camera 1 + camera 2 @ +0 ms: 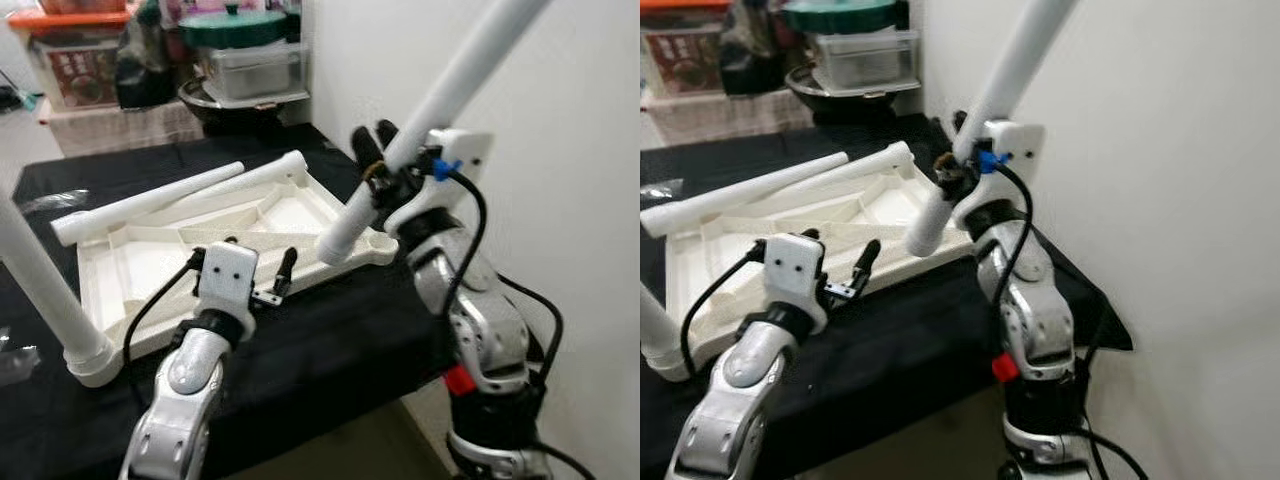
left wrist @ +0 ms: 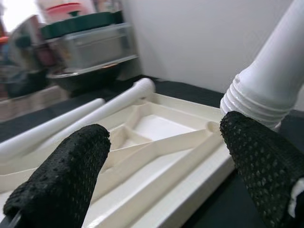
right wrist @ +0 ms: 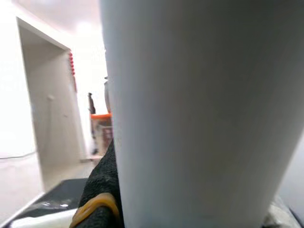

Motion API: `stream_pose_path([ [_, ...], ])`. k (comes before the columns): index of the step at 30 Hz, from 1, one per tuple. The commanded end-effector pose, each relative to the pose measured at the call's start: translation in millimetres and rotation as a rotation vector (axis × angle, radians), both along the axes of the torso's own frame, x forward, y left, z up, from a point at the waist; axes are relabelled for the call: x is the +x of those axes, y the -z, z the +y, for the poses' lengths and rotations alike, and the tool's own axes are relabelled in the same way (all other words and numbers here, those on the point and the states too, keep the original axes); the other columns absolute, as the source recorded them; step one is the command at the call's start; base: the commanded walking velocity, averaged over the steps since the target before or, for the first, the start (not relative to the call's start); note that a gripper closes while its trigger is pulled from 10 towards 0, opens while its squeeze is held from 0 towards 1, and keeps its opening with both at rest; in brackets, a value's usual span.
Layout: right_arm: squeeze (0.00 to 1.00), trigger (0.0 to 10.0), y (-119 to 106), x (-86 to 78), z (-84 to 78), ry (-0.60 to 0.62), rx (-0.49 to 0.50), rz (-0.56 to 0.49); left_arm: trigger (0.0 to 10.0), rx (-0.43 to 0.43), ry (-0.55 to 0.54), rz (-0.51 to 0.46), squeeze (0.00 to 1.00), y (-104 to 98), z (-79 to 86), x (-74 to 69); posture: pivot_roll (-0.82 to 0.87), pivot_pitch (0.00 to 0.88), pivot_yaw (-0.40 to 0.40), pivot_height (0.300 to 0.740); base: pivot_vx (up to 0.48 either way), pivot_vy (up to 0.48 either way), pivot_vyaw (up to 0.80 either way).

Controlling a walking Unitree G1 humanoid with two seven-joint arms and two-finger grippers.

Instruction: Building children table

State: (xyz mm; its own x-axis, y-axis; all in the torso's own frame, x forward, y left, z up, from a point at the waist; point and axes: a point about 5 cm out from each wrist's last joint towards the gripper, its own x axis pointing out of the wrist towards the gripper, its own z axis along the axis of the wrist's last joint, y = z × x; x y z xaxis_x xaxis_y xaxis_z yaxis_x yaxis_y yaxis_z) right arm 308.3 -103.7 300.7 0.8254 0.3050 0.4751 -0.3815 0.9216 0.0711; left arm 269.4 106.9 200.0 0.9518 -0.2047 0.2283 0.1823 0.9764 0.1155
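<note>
Right now my right gripper point(image 1: 372, 150) is clamped around a long white plastic table leg point(image 1: 440, 105), tilted up to the right, its threaded lower end point(image 2: 247, 102) just above the near right corner of the upturned cream plastic tabletop point(image 1: 150, 265). My left gripper point(image 1: 262, 278) hangs with fingers point(image 2: 66, 175) spread wide and empty over the tabletop's near edge. One leg point(image 1: 45, 280) stands screwed into the near left corner; two more point(image 1: 150, 200) lie across the far side. Black cloth point(image 1: 330, 340) covers the table beneath. A white wall point(image 1: 560, 110) stands close on the right, leaving little room there.
</note>
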Motion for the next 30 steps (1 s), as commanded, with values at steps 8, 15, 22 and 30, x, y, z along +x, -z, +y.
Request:
stream_pose_path([
  [8, 0.0, 10.0, -7, 6.1, -2.7, 0.027, 0.048, -0.008, 10.0, -0.001, -0.02, -0.014, 0.0, -6, 3.3, 1.9, 0.03, 0.005, -0.038, 0.74, 0.0, -0.071, 0.6],
  [15, 0.0, 10.0, -7, 12.1, -13.4, 0.07, 0.064, 0.008, 10.0, 0.005, -0.039, 0.0, 0.0, -6, 7.7, 4.8, 0.03, 0.0, -0.041, 0.74, 0.147, -0.366, 0.0],
  [22, 0.0, 10.0, -4, 13.0, -14.9, 0.075, 0.045, 0.015, 10.0, 0.003, -0.05, 0.012, 0.0, -3, 9.6, 5.5, 0.03, 0.0, -0.042, 0.74, 0.276, -0.389, 0.0],
  [30, 0.0, 10.0, 0, 14.7, -14.9, 0.078, 0.019, 0.025, 10.0, -0.042, -0.1, 0.003, 0.0, -6, 16.9, 6.4, 0.03, 0.0, -0.043, 0.74, 0.077, -0.092, 0.0],
])
